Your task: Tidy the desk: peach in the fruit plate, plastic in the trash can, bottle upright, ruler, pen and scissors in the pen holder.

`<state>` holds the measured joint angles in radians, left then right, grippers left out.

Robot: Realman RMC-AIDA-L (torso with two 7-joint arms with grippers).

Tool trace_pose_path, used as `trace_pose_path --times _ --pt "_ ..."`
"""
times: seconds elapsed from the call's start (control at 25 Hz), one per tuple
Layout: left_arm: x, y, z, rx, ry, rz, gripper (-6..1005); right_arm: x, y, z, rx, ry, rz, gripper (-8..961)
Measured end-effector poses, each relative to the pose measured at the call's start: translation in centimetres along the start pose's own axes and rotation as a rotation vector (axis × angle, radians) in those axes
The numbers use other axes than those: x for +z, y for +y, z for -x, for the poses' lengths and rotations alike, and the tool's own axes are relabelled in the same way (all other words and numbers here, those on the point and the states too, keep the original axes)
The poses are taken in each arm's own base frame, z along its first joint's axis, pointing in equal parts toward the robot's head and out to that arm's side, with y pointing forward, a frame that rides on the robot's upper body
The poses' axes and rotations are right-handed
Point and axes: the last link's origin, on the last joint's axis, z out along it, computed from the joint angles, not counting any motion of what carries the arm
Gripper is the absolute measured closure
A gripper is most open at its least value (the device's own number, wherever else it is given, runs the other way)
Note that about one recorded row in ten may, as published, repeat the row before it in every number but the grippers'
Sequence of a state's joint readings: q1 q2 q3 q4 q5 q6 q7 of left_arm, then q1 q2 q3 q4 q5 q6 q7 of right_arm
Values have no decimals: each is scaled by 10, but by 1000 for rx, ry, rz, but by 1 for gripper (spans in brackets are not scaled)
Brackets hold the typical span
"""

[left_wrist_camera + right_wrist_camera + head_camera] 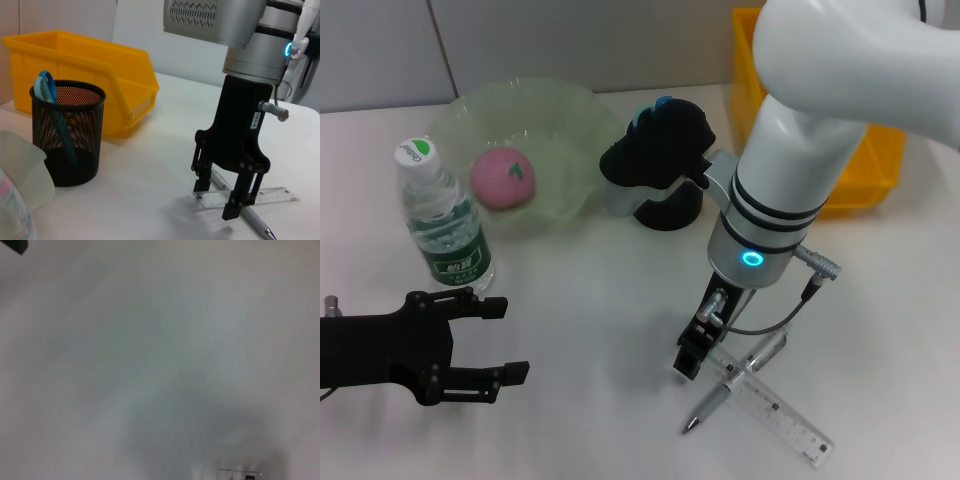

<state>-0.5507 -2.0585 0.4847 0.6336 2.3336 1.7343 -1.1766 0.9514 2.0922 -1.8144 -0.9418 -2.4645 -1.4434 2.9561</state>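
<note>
My right gripper (692, 355) is open and low over the table, its fingertips down at the far end of the clear ruler (775, 410) and beside the silver pen (732, 385). The left wrist view shows this gripper (216, 201) with its jaws on either side of the ruler's end (272, 195), and the pen (256, 223) crossing under it. The bottle (442, 215) stands upright. The peach (503, 178) lies in the green plate (565, 120). Blue scissors (49, 87) stand in the black mesh pen holder (67, 132). My left gripper (510, 340) is open and empty at the front left.
A yellow bin (865, 170) stands at the back right, behind the pen holder (670, 210); it also shows in the left wrist view (85, 65). The right wrist view shows only bare white table and a bit of the ruler (240, 473).
</note>
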Motion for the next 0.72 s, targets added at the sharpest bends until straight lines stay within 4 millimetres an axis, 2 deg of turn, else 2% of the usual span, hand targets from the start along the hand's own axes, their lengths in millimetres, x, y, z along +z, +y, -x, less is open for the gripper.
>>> trace_pose_path --times 0.2,0.6,0.72 --pt "0 -1 0 1 0 -2 193 0 2 1 -16 5 -9 360" --pt "0 -1 -1 2 0 -4 196 -2 2 3 -19 -1 -10 572" --pt "0 -1 -1 3 1 -4 197 -8 0 6 -11 -25 0 572"
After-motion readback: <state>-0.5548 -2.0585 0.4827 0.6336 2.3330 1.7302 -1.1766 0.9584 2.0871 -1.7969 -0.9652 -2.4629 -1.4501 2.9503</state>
